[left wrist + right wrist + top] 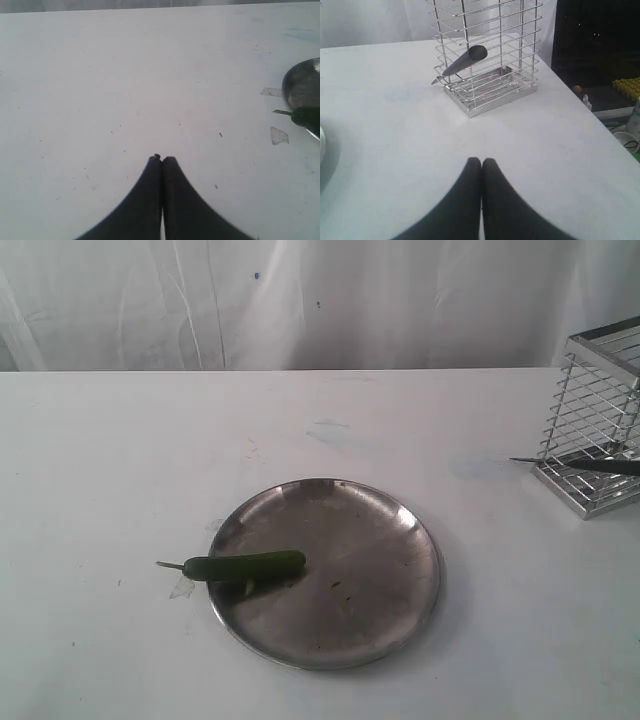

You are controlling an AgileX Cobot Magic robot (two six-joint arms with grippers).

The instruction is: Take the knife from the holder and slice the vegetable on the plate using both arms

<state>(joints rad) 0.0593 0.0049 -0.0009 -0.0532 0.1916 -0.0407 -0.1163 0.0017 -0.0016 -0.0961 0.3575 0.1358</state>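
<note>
Though near, knife (460, 62) beyond right end effector (481, 161).

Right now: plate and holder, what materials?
Plate: looks like metal, dull silver-grey, scuffed and faintly reflective, with a raised rim. Holder: shiny silver wire grid, probably steel; bright glints run along the rods. Exact alloys can't be told.

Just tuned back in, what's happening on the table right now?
Nothing is being handled yet. The left end effector and right end effector are both shut and empty above bare table. The knife sits in the wire holder, blade poking out through the grid toward the plate. The green vegetable lies uncut on the plate's left edge, its stem tip overhanging the rim.
</note>
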